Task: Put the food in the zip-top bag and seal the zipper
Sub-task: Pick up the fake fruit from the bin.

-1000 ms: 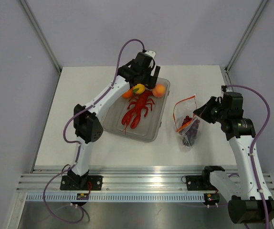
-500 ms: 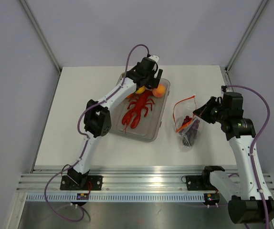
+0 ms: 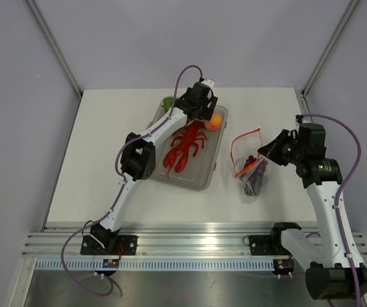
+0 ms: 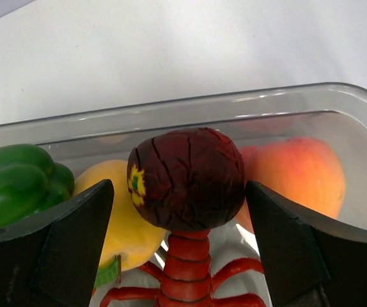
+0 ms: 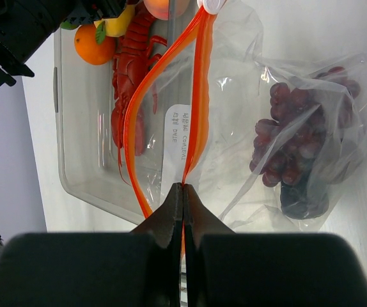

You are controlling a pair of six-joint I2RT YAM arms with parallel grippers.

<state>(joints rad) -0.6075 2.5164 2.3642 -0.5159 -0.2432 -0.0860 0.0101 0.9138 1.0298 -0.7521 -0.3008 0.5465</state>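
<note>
My left gripper (image 4: pixel 179 195) is open over the far end of the tray (image 3: pixel 206 179). A dark plum (image 4: pixel 187 176) sits between its two fingers, with a gap on each side. Beside the plum are a yellow fruit (image 4: pixel 113 220), a green pepper (image 4: pixel 17 185) and a peach (image 4: pixel 298 173). The red lobster (image 3: pixel 185 147) lies below them. My right gripper (image 5: pixel 183 187) is shut on the red-orange zipper (image 5: pixel 199 96) and holds the mouth of the zip-top bag (image 3: pixel 247 160) up and open. Purple grapes (image 5: pixel 298 150) lie inside the bag. An orange (image 5: pixel 94 45) is in the tray.
The clear tray stands at the middle of the white table (image 3: pixel 94 160), left of the bag. Its far rim (image 4: pixel 234 102) lies just beyond the plum. Grey walls and metal posts close in the table's back and sides.
My left gripper has moved a little right along the tray's far end and now covers the yellow fruit and the orange from above. The right arm and the bag have not moved.
</note>
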